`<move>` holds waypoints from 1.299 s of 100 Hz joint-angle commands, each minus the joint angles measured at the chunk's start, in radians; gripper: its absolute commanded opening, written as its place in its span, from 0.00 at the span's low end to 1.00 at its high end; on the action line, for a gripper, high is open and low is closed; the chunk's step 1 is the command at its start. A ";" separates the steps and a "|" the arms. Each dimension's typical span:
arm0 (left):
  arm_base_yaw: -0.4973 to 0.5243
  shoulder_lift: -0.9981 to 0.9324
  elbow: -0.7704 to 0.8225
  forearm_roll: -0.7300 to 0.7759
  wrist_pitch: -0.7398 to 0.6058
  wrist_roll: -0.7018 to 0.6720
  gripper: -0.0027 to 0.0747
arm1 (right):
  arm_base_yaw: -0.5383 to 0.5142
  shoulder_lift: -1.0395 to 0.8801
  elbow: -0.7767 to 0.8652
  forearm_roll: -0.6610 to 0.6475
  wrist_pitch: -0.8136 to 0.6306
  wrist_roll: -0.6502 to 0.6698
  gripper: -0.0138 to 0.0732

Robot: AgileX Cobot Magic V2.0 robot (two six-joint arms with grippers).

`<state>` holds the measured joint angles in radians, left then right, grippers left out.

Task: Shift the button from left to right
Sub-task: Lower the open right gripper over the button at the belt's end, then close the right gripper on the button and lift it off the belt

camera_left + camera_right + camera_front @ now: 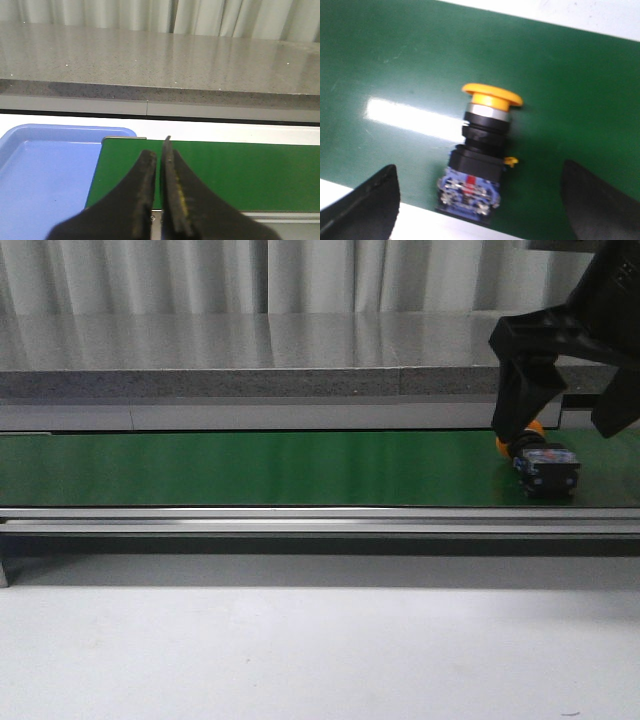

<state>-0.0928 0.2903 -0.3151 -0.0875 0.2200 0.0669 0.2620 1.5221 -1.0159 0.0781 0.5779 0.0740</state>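
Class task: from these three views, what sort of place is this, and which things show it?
Probably an industrial test bench: a long green conveyor belt, a yellow-capped industrial push button lying on it, and a blue plastic tray at the belt's end.

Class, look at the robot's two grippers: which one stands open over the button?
The right gripper: its fingers are spread wide either side of the button lying on the green belt. The left gripper is shut, away from it.

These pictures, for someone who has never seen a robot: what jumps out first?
The long green belt crossing the front view, and at its right end a small button with a yellow-orange cap lying on its side. The black right gripper hangs just over it, fingers spread wide and not gripping. The left gripper hovers shut by a blue tray.
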 commanded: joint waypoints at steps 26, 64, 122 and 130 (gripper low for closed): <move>-0.008 0.006 -0.027 -0.011 -0.070 -0.005 0.04 | 0.002 0.045 -0.033 -0.005 -0.011 -0.004 0.81; -0.008 0.006 -0.027 -0.011 -0.070 -0.005 0.04 | 0.002 0.047 -0.038 -0.005 0.039 -0.004 0.29; -0.008 0.006 -0.027 -0.011 -0.070 -0.005 0.04 | -0.195 -0.065 -0.222 -0.258 0.213 -0.004 0.29; -0.008 0.006 -0.027 -0.011 -0.070 -0.005 0.04 | -0.279 -0.064 -0.222 -0.287 0.213 -0.004 0.29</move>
<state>-0.0928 0.2903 -0.3151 -0.0875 0.2218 0.0669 0.0645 1.5025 -1.2041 -0.1433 0.8136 0.0740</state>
